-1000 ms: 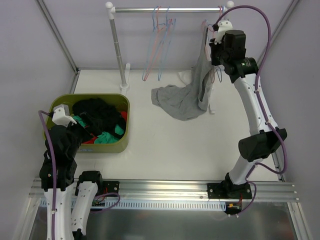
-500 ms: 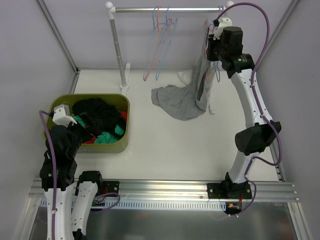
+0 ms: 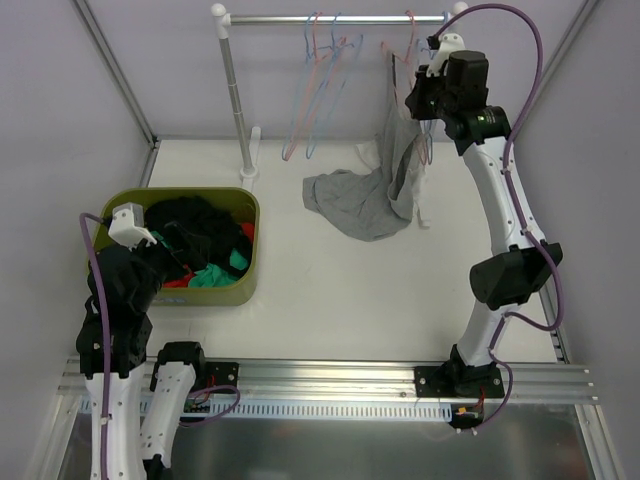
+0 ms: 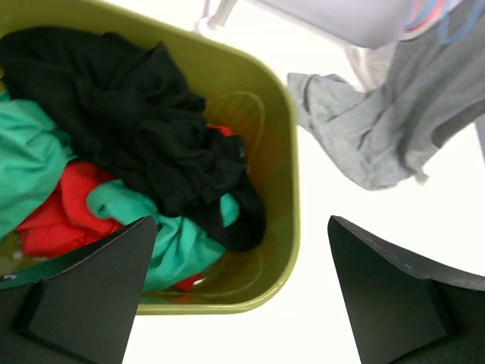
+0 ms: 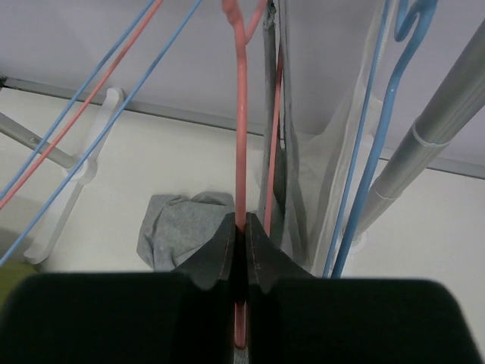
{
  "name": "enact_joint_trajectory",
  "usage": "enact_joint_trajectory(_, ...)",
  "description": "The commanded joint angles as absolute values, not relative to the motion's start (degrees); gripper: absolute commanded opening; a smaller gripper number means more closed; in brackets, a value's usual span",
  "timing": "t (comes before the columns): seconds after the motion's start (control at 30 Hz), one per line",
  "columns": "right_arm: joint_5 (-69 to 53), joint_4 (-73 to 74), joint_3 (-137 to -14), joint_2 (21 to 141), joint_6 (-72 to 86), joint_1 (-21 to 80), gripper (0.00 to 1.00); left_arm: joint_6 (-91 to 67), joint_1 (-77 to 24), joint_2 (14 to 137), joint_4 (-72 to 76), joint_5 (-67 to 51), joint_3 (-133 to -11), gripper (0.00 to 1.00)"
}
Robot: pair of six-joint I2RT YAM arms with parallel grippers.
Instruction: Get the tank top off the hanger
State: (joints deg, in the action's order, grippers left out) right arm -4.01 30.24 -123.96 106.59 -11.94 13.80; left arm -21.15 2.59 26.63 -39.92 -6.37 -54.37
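Note:
The grey tank top (image 3: 355, 200) hangs by its straps from a red wire hanger (image 3: 398, 42) on the rail, and its body is heaped on the table. In the right wrist view the hanger (image 5: 241, 136) runs straight down between the jaws of my right gripper (image 5: 241, 227), which is shut on the wire. The tank top's strap (image 5: 288, 152) hangs just right of it. The right gripper (image 3: 415, 100) is high up beside the rail. My left gripper (image 4: 242, 296) is open over the green basket (image 4: 292, 227), holding nothing.
The basket (image 3: 250, 250) at the left holds black, teal and red clothes. Several bare red and blue hangers (image 3: 325, 80) hang mid-rail on the clothes rack (image 3: 232, 90). A blue hanger (image 5: 364, 152) and the rack's right post (image 5: 432, 136) stand close to the right of my right gripper.
The right gripper has closed on the red hanger wire and shifted it a little left along the rail. The left arm has barely moved.

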Motion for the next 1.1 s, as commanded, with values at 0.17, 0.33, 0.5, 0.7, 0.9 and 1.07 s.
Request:
enact_joint_trajectory(0.17,-11.5,22.1,-122.1,96.9,-6.2,12.9,0.00,-18.5,2.3,30.9,-38.1,-26.1,-62.0,0.99)
enact_joint_trajectory(0.33,-13.4,20.4,-119.7,94.3,-4.2,12.5,0.00,-18.8,2.0,32.6,-36.5,-31.8,-62.5,0.99)
enact_joint_trajectory(0.5,-14.8,20.2,-112.3,89.0,-2.9,12.4,0.01,-20.0,2.0,35.8,-34.5,-35.0,-67.4,0.99)
enact_joint_trajectory(0.7,-22.6,20.0,-99.2,76.5,-1.2,11.9,0.00,-23.8,0.3,44.0,-29.5,-35.8,-74.8,0.99)
enact_joint_trajectory(0.9,-28.4,19.6,-83.4,58.5,-0.2,12.0,0.00,-22.9,-20.5,52.1,-25.8,-18.0,-79.4,0.99)
enact_joint_trajectory(1.07,-27.5,21.1,-76.1,43.2,3.8,12.0,0.00,-20.3,-35.3,57.8,-18.6,-4.9,-82.0,0.99)
